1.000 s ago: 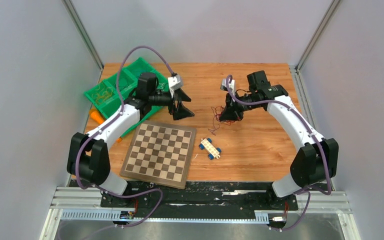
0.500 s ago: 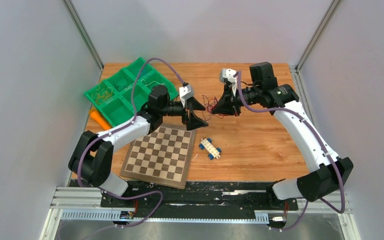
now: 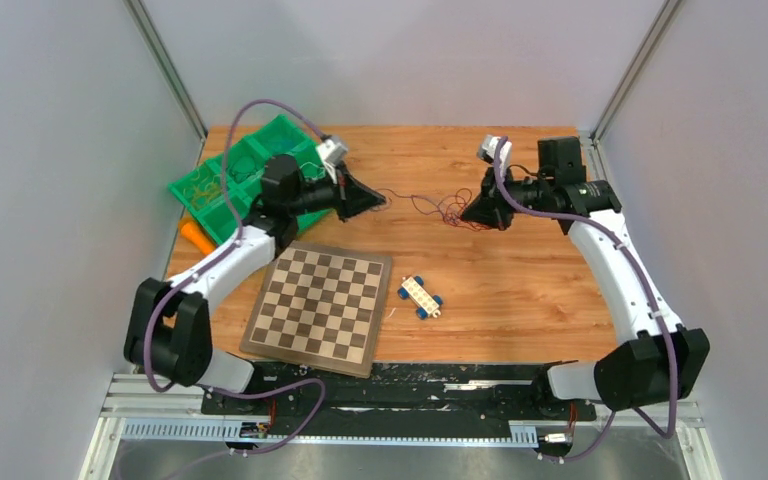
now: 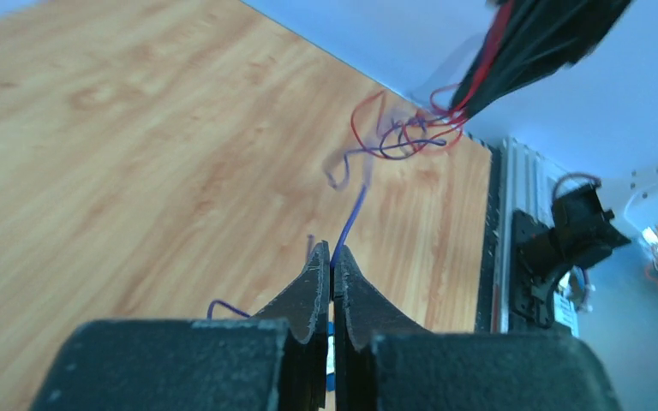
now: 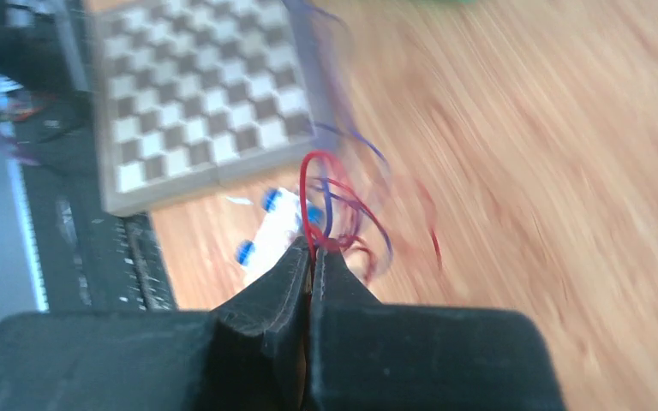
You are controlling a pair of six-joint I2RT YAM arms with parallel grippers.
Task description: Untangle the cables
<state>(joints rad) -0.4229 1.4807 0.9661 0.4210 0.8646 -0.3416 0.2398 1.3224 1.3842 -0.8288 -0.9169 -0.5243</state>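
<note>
Over the table's (image 3: 520, 290) bare far half, left fingers (image 4: 313, 291) and right fingers (image 5: 283, 282) pinch the cables (image 3: 430, 203) strung between.

A wooden table (image 3: 520, 290) carries a chessboard (image 3: 320, 307) near its front left. A small toy car (image 3: 420, 296) with blue wheels lies just right of it. A green tray (image 3: 216, 213) sits at the back left, an orange piece (image 3: 196, 236) beside it.

Cables (image 3: 430, 203) stretch across open table (image 3: 520, 290) beyond chessboard (image 3: 320, 308).
</note>
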